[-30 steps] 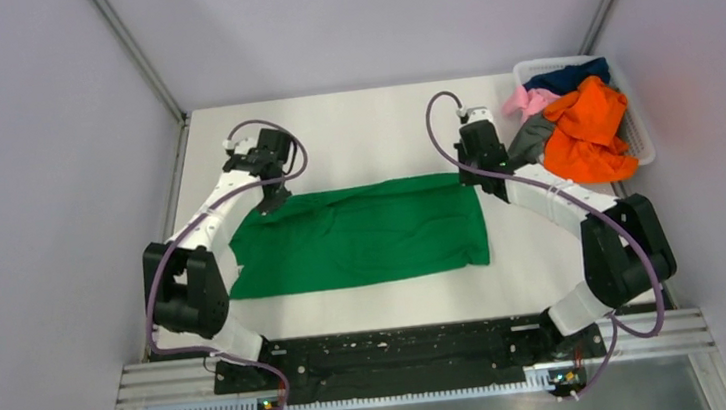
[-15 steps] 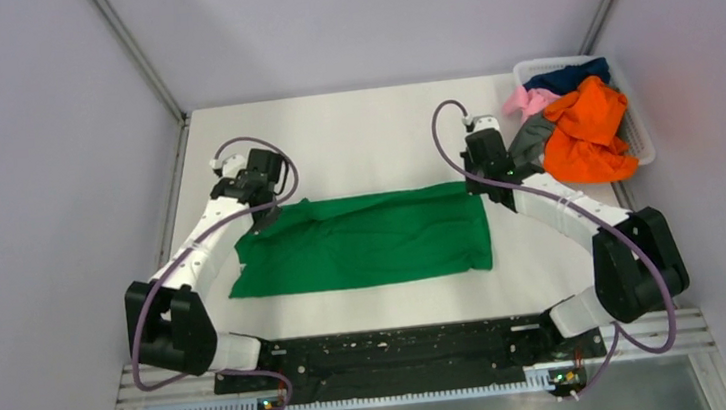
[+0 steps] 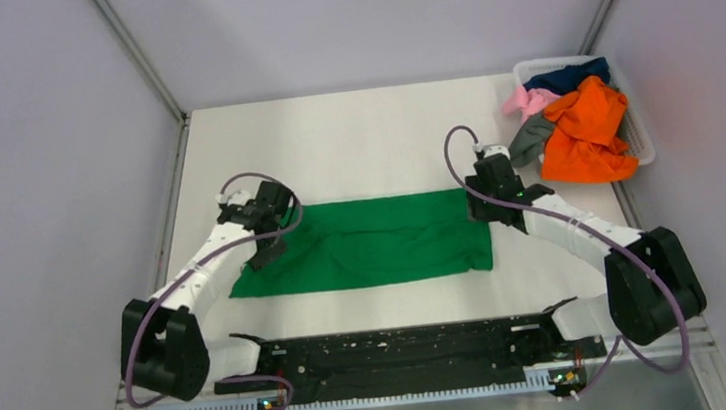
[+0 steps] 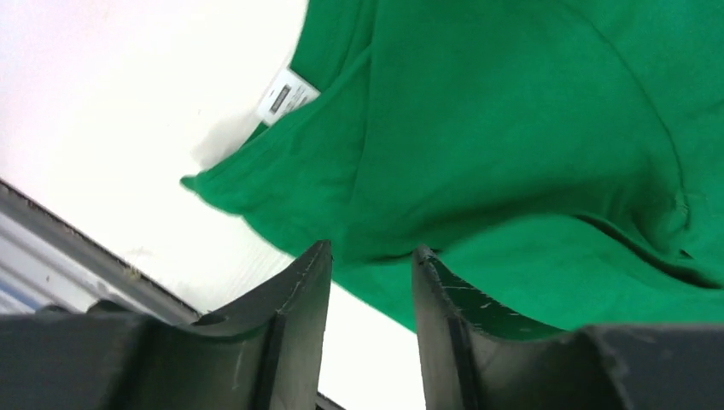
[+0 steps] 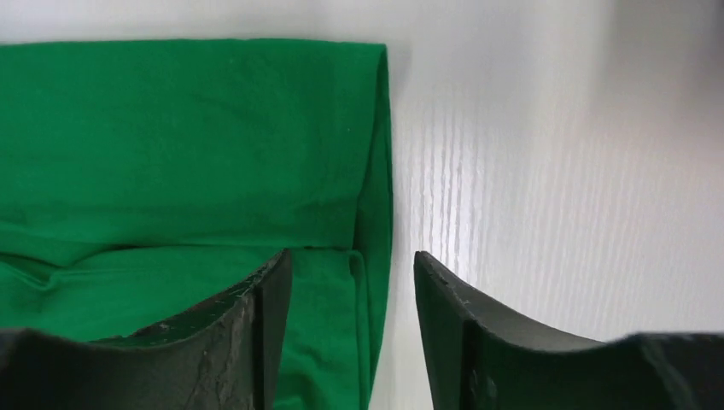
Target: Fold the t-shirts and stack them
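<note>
Left gripper [image 4: 371, 265] and right gripper [image 5: 352, 273] both spread, nothing pinched, at opposite ends of green t-shirt [image 3: 383, 248].
Left is by the white label [image 4: 286, 96], right over the folded right edge. The shirt lies flat mid-table [image 3: 372, 134]. Orange t-shirt [image 3: 588, 133] is heaped with others in white basket [image 3: 644, 143], far right.
</note>
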You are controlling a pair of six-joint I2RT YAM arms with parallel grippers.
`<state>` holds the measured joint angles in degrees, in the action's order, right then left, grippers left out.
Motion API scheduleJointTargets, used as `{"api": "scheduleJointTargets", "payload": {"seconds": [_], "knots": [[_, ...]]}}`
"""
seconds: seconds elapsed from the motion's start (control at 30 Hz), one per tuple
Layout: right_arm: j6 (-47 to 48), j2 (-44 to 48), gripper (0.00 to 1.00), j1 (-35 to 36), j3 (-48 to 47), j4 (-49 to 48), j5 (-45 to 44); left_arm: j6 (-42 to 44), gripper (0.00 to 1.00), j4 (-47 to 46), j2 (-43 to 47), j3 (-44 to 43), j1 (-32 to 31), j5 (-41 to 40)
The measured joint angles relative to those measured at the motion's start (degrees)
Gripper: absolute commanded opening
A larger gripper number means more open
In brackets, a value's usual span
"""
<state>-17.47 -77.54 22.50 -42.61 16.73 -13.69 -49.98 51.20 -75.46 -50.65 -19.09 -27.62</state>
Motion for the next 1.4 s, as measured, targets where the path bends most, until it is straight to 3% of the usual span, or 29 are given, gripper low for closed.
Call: {"api": "scheduleJointTargets", "payload": {"seconds": [0.1,0.23,0.33,0.43,0.63,0.83,1.1,1.27,1.4], "knots": [[-0.13,4.68,0.96,0.00,0.63,3.30,-0.39,-2.14,0.69,3.65,5.75,0.11,-0.98,-0.72],[-0.17,10.91,0.99,0.00,0.63,4.09,0.11,-2.19,0.97,3.78,15.82,0.33,-2.54,0.22],[-0.66,12.90,0.99,0.00,0.94,1.25,2.45,-0.72,0.99,-1.05,20.55,2.62,-2.64,2.84],[-1.60,11.76,0.99,0.00,1.86,-3.13,7.48,0.68,0.99,-7.48,19.26,4.79,-2.67,7.02],[-3.87,-0.35,0.99,0.00,2.10,-12.98,18.69,0.17,0.99,-17.44,4.39,5.09,-1.18,12.79],[-4.87,-8.76,0.99,-0.02,1.68,-15.85,24.39,-1.42,0.99,-26.38,-10.36,4.17,6.12,20.46],[-5.25,-0.28,0.99,5.01,8.92,-13.20,23.63,-2.80,0.98,-25.42,-33.11,-22.40,7.80,23.37],[-6.43,7.02,0.99,13.35,13.51,-9.25,24.22,-4.24,0.99,-26.47,-49.57,-45.79,7.26,29.79],[-7.21,7.67,0.99,21.68,14.16,-9.31,26.53,-5.60,0.99,-29.86,-64.04,-66.66,5.40,35.78]]}}
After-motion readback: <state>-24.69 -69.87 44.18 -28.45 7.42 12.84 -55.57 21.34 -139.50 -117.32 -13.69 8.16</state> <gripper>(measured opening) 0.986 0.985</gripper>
